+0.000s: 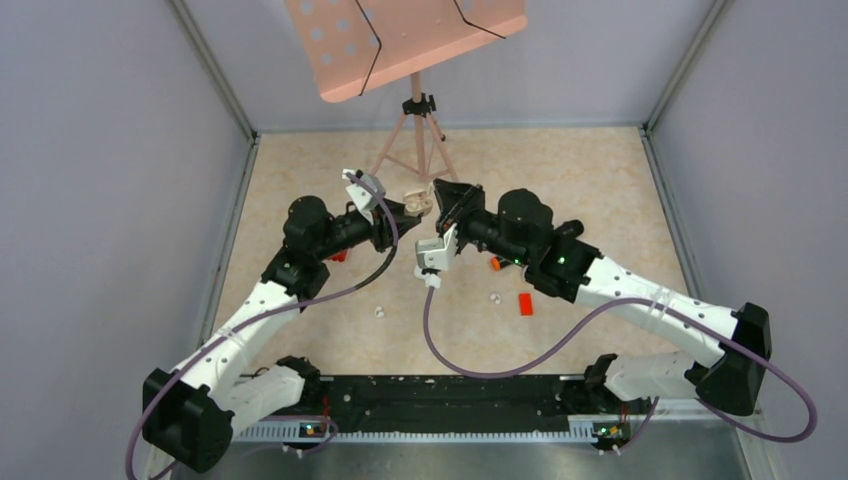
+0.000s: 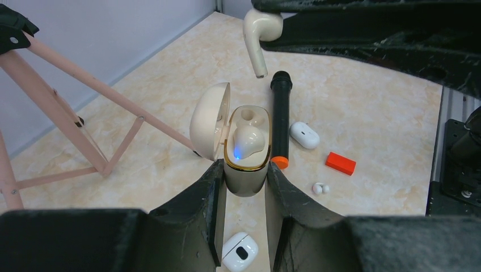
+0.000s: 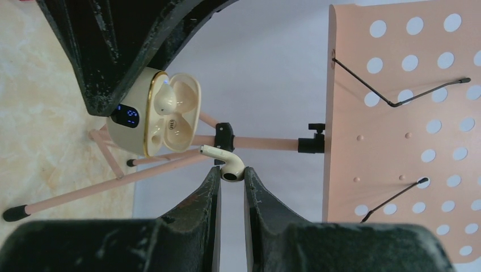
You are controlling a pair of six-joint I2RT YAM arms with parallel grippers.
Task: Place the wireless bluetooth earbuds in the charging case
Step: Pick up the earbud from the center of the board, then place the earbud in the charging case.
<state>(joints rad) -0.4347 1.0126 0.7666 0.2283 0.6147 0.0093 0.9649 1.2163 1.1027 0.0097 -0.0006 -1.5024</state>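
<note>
My left gripper (image 2: 245, 171) is shut on a cream charging case (image 2: 245, 181) and holds it upright above the table, lid (image 2: 209, 119) swung open to the left. One cream earbud (image 2: 248, 139) sits in the near slot beside a blue light; the far slot (image 2: 248, 115) is empty. My right gripper (image 3: 232, 173) is shut on a second cream stemmed earbud (image 3: 227, 161) by its head. That earbud (image 2: 258, 34) hangs stem-down a short way above and beyond the empty slot, apart from the case (image 3: 127, 133). Both grippers meet at mid-table (image 1: 420, 203).
On the table below lie a black microphone with an orange end (image 2: 279, 122), a white closed case (image 2: 304, 135), a red block (image 2: 340, 162), a loose white earbud (image 2: 320, 188) and another white case (image 2: 239, 252). A pink music stand (image 1: 415, 130) stands just behind.
</note>
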